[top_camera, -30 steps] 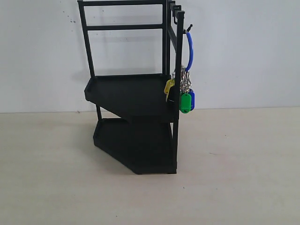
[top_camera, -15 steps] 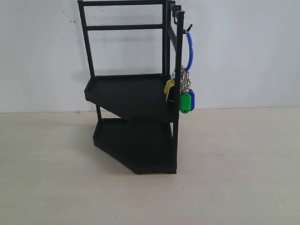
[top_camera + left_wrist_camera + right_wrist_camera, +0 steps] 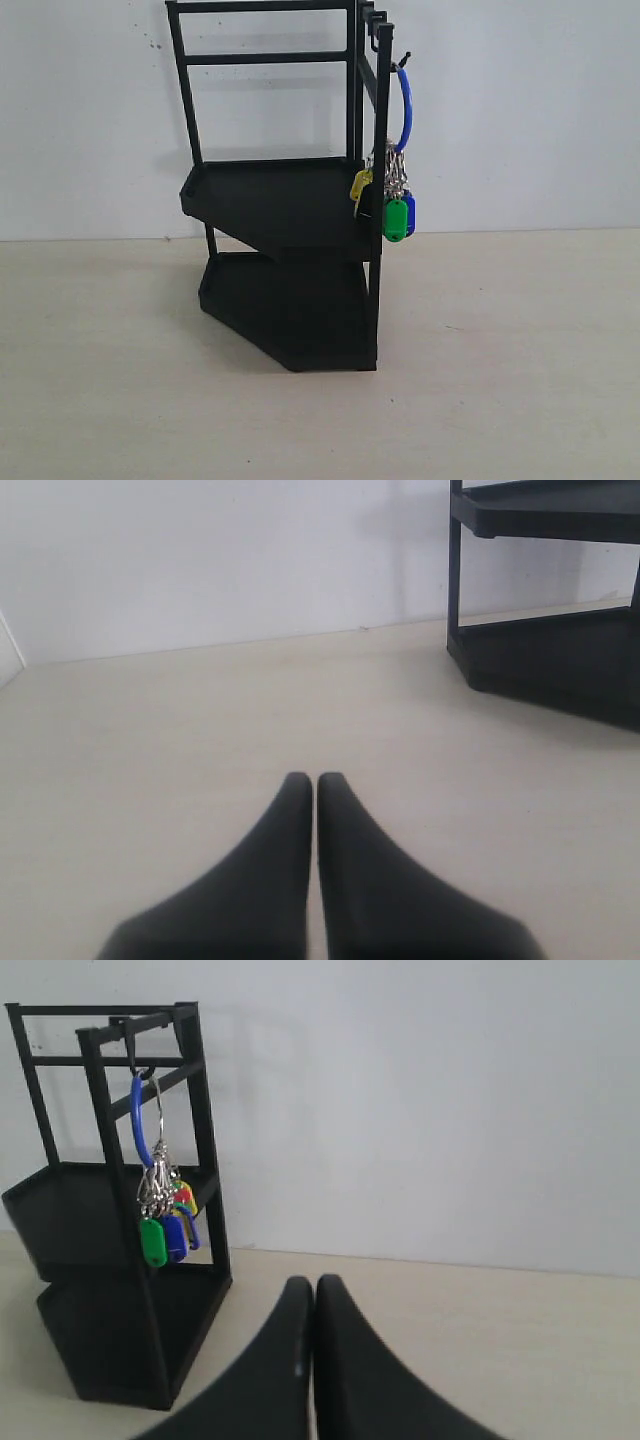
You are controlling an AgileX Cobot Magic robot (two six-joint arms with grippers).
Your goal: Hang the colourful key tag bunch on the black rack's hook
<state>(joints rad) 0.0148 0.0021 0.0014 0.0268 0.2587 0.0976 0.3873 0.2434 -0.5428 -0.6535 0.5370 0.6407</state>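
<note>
Key tag bunch (image 3: pixel 396 205) hung on hook (image 3: pixel 402 60), 1 o'clock of rack (image 3: pixel 280 200), seemed light/floppy, grab via loop (image 3: pixel 407 105); L pincer (image 3: pixel 315 780) & R pincer (image 3: pixel 314 1282) clenched, empty.

Left gripper (image 3: pixel 315 780) and right gripper (image 3: pixel 314 1285) both fully closed, jaws pressed together tip to tip.

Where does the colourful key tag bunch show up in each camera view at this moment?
Exterior view: the colourful key tag bunch hangs by its blue loop from the hook on the black rack, right of centre.
Left wrist view: not in it; only the rack's lower tiers show.
Right wrist view: the bunch hangs against the rack's front upright.
Shared landmark: the black rack, seen in all three views.
</note>
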